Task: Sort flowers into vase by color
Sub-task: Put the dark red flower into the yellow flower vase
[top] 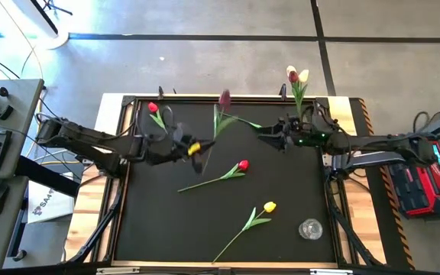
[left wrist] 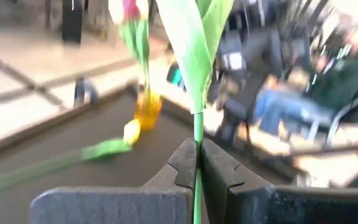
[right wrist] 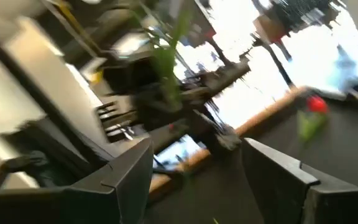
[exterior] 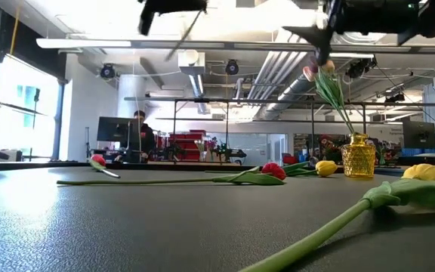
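Note:
My left gripper (top: 197,148) is raised over the table's middle left and is shut on a tulip with a dark red head (top: 224,98). Its stem slants toward the far edge and its leaves (top: 243,121) spread right. My right gripper (top: 270,137) hovers open just right of those leaves, holding nothing. A golden vase (exterior: 359,156) stands at the far right and holds two cream tulips and a dark red one (top: 296,75). A red tulip (top: 242,165) and a yellow tulip (top: 269,207) lie flat on the mat. Another red tulip (top: 153,108) lies near the far left corner. My left gripper pinches the tulip's thin green stem (left wrist: 197,134) between its two shut fingers, below the leaves. The fingers lie across the stem. The flower is lifted clear of the table, and its leaves (left wrist: 194,37) and head stand out beyond the fingertips.
A clear glass (top: 309,228) stands near the near right corner. The black mat has a raised frame (top: 125,153) around it. A person sits at a screen (exterior: 138,136) in the room beyond. A keyboard and mouse lie on a desk to the left.

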